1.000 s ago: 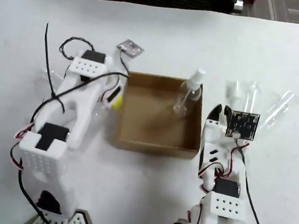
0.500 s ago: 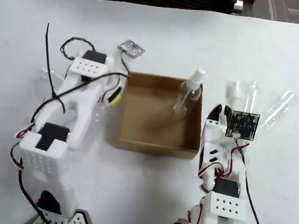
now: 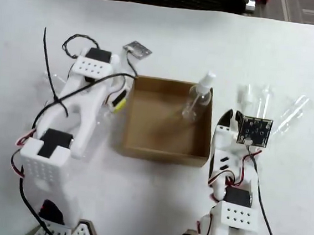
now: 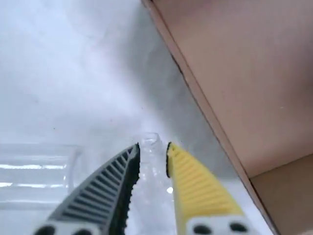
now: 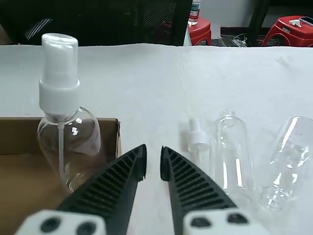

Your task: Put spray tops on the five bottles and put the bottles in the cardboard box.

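Observation:
The cardboard box [image 3: 164, 153] sits mid-table. One clear bottle with a white spray top [image 3: 197, 96] leans in its far right corner, standing tall in the right wrist view [image 5: 62, 127]. My left gripper [image 3: 117, 102] is just outside the box's left wall [image 4: 230, 93]. Its grey and yellow fingers [image 4: 152, 147] are shut on an uncapped clear bottle [image 4: 149, 141]. My right gripper [image 3: 227, 119] rests by the box's right wall, its black fingers [image 5: 152, 149] nearly touching with nothing between them.
Right of the box lie uncapped clear bottles [image 5: 232, 152] [image 5: 288, 161] and a loose white spray top [image 5: 198, 139]. These also show in the high view [image 3: 267, 100]. Another clear bottle [image 4: 34, 166] lies beside my left gripper. Cables trail over the left arm.
My left arm's wrist has shifted slightly toward the far side of the table, and its cable swung with it. The right arm and the bottle in the box have not moved.

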